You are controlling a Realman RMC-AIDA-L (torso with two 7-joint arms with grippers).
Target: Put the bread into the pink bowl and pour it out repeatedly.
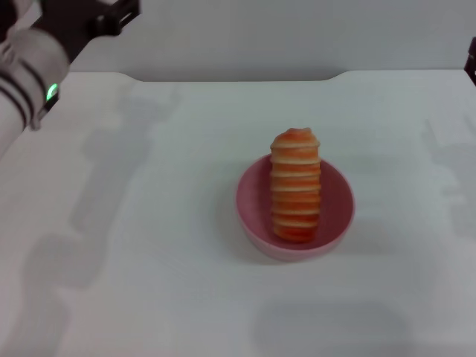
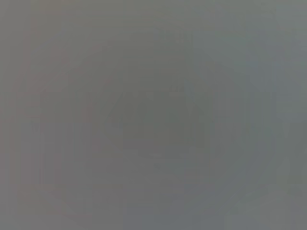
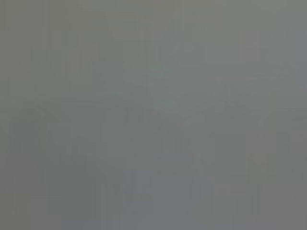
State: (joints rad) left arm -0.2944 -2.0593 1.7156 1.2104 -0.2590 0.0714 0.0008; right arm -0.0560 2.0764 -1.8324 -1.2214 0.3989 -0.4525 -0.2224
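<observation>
Bread [image 1: 296,186] in pink bowl [image 1: 253,204]; white table [image 1: 149,223]; left arm [image 1: 30,67] far-left.

We saw our left arm [image 1: 30,71] as a rounded white cylinder banded with black rings, carrying a small green light and ending in black angular hardware, while our right arm [image 1: 471,59] showed only a dark sliver.

I see only the glossy round pink plastic bowl [image 1: 295,216] on the white desk [image 1: 149,282], the ridged orange-tan toy bread [image 1: 296,186] jutting above its rim; open desk surrounds the bowl.
</observation>
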